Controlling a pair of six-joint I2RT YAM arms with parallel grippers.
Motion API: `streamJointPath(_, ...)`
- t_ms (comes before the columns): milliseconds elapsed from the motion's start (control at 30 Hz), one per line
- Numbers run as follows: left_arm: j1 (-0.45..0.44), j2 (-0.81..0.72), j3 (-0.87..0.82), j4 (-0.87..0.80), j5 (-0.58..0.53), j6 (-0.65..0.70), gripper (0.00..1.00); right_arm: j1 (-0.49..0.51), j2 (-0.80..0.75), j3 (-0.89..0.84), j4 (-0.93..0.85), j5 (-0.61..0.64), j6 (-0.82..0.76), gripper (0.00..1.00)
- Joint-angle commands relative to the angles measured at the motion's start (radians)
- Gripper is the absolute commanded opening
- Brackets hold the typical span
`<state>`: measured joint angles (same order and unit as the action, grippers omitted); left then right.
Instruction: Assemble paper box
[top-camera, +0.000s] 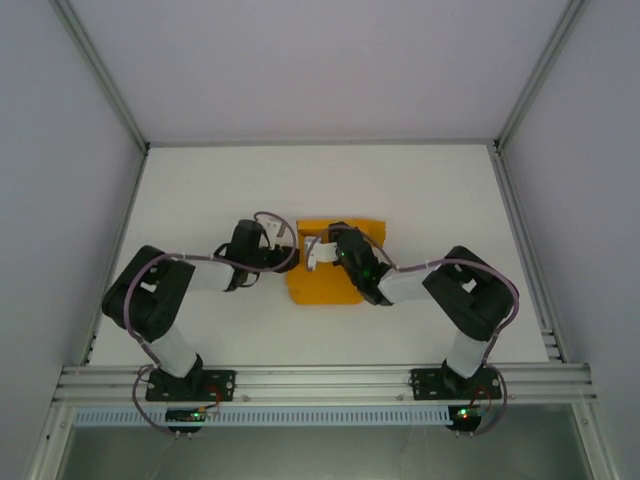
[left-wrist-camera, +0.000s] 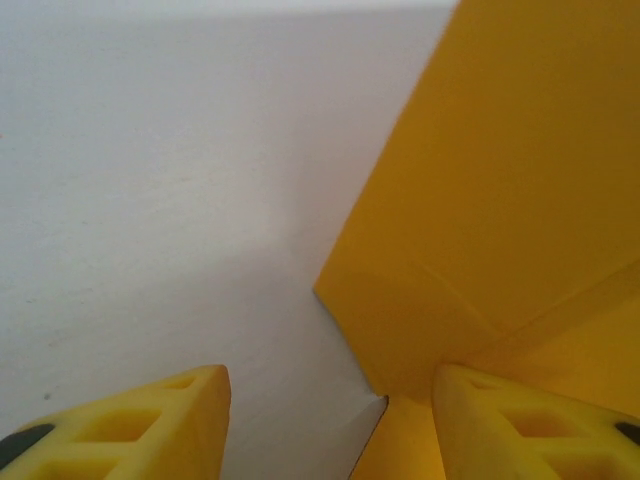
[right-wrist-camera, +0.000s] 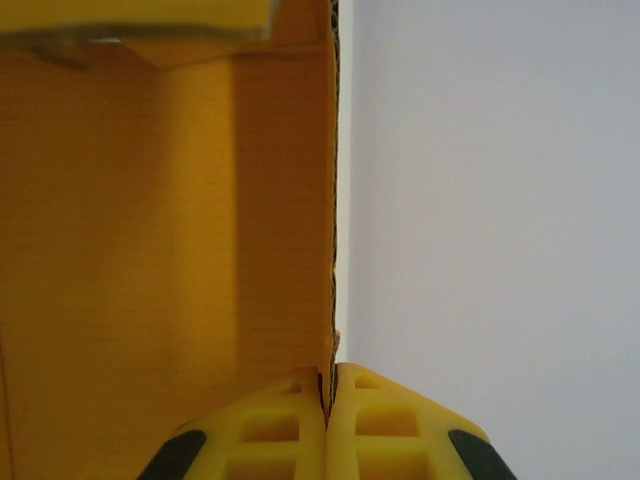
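Observation:
The paper box (top-camera: 330, 285) is orange-yellow card lying partly folded at the middle of the white table. My right gripper (top-camera: 322, 252) reaches over it from the right. In the right wrist view the right gripper (right-wrist-camera: 328, 400) is shut on the thin edge of an upright card wall (right-wrist-camera: 200, 220). My left gripper (top-camera: 284, 246) sits at the box's left edge. Seen from the left wrist, the left gripper (left-wrist-camera: 330, 430) is open, and a folded corner of the card (left-wrist-camera: 480, 200) lies between its fingers, close against the right finger (left-wrist-camera: 520, 430). The left finger (left-wrist-camera: 150, 430) stands apart over bare table.
The white table (top-camera: 430, 200) has an aluminium rail (top-camera: 320, 380) along its near edge, where both arm bases are bolted. Frame posts (top-camera: 525, 240) and pale side walls close it in at left, right and back.

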<state>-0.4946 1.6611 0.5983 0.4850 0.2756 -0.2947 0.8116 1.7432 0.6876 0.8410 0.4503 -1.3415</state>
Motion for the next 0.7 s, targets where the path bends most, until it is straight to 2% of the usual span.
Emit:
streamJointPath(0,-0.033,-0.064,-0.052,0.142,-0.067,0.058,0.56,0.037,-0.008,-0.045,0.082,0.042,-0.066,0.04)
streamJointPath(167,-0.033,-0.141,-0.126,0.168,-0.082,0.07,0.61,0.066,-0.013,-0.072,0.15,0.091,-0.096,0.04)
streamJointPath(367,-0.042,-0.177,-0.133,0.17,-0.054,0.101,0.62,0.076,-0.011,-0.053,0.14,0.12,-0.102,0.03)
streamJointPath(667,-0.043,-0.134,-0.076,0.185,-0.038,0.116,0.65,0.079,-0.022,-0.031,0.133,0.119,-0.098,0.03)
